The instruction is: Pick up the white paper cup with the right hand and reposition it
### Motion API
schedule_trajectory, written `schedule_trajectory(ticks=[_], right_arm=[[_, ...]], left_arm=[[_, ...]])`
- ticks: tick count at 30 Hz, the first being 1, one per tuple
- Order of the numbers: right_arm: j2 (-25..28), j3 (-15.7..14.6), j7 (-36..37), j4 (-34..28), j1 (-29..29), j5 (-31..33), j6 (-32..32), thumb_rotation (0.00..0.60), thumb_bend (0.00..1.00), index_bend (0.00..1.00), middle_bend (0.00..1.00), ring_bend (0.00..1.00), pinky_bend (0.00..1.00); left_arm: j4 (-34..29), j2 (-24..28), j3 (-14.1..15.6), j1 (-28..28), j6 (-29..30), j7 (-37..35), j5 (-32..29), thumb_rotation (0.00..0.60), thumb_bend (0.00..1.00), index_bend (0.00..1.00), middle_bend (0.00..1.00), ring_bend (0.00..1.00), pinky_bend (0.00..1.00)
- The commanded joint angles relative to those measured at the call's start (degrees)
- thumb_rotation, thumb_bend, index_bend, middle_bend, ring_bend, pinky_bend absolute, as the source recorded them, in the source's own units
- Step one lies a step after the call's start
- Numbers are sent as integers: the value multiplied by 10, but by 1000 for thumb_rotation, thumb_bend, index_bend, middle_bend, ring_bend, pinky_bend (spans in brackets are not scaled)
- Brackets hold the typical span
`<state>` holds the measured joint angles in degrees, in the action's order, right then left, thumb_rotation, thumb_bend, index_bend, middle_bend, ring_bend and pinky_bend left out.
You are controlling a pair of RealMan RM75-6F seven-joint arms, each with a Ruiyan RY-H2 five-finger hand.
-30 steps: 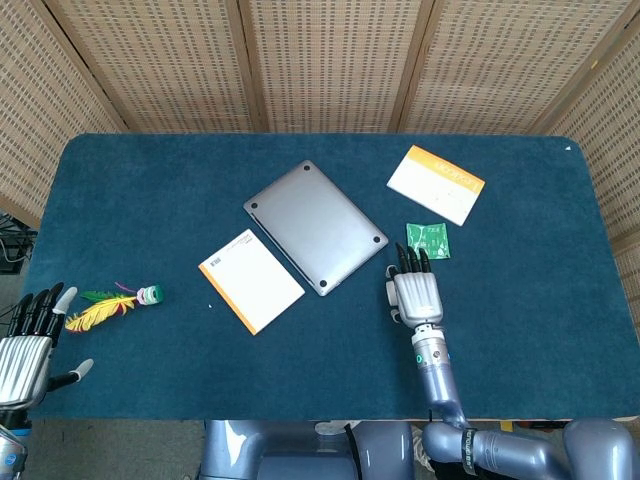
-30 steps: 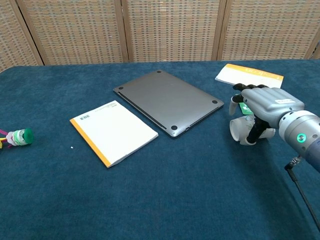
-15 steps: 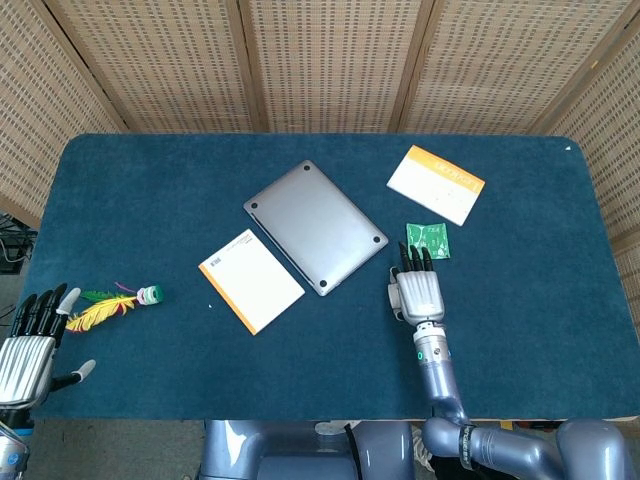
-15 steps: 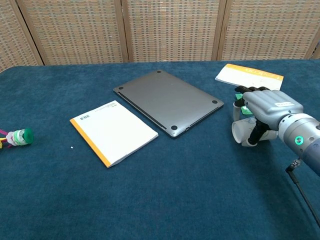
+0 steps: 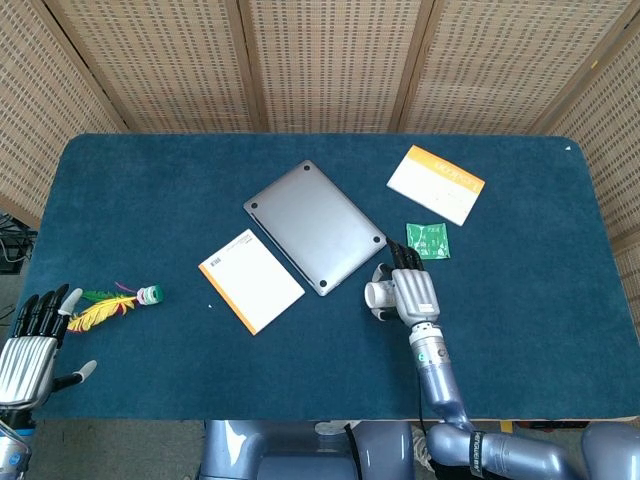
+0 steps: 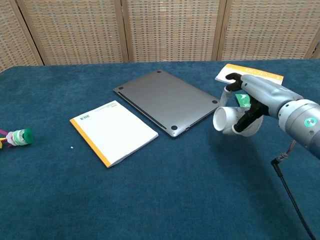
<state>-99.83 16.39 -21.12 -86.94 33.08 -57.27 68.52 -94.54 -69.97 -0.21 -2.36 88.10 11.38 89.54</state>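
a: cup status? where is the white paper cup (image 6: pixel 227 120) now?

b: it is in the right hand (image 6: pixel 252 100), lying on its side with the open mouth toward the left. the fingers (image 6: pixel 244 120) wrap around its body and the thumb sits over the top, so the grasp is closed on the cup. in the head view the cup (image 5: pixel 379 294) sticks out to the left of the hand (image 5: pixel 414 292), just beside the near right corner of the grey laptop (image 5: pixel 316 227).

a: what changed in the last second?

b: a second ago the cup sat lower and further right under the hand, near the green packet (image 5: pixel 428 240). since then the hand has carried it left, toward the laptop (image 6: pixel 167 101), and it looks raised off the blue tablecloth (image 6: pixel 165 195), though i cannot be sure of a clear gap beneath it.

a: so the pick-up is done?

b: i judge it so. the grasp holds and the carry is under way; what is left is choosing a spot and setting it down. a cup held sideways could roll once let go, so that needs care.

a: and the left hand (image 5: pixel 28 345)?

b: at the near left edge, fingers spread, holding nothing, close to the feather shuttlecock (image 5: pixel 112 305). the orange-edged notebook (image 5: pixel 250 280) and the far booklet (image 5: pixel 435 184) lie untouched.
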Motion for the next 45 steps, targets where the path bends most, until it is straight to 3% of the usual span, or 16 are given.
schedule_trajectory(ticks=[1,11,28,45], right_arm=[[24,23,42,-36,-12,38,-31,600,268,548,47,0,0],[29,55,109,-30,-10,140,-89,600,270,552,0,0,0],[23,82,222,-21,-21,114,-87,600,268,553,0,0,0],[34,76,234,27,-22,146,-112,600,266,560,0,0,0]], left_arm=[[-1,-1,1,0,1,2,1,600,123,0,0,0,0],[0,-2,1,-1,-2,5,0,600,123,0,0,0,0],[0,-4,3,-1,-3,9,2,600,122,0,0,0,0],[-3,-7,3,-1,-3,22,1,600,122,0,0,0,0]])
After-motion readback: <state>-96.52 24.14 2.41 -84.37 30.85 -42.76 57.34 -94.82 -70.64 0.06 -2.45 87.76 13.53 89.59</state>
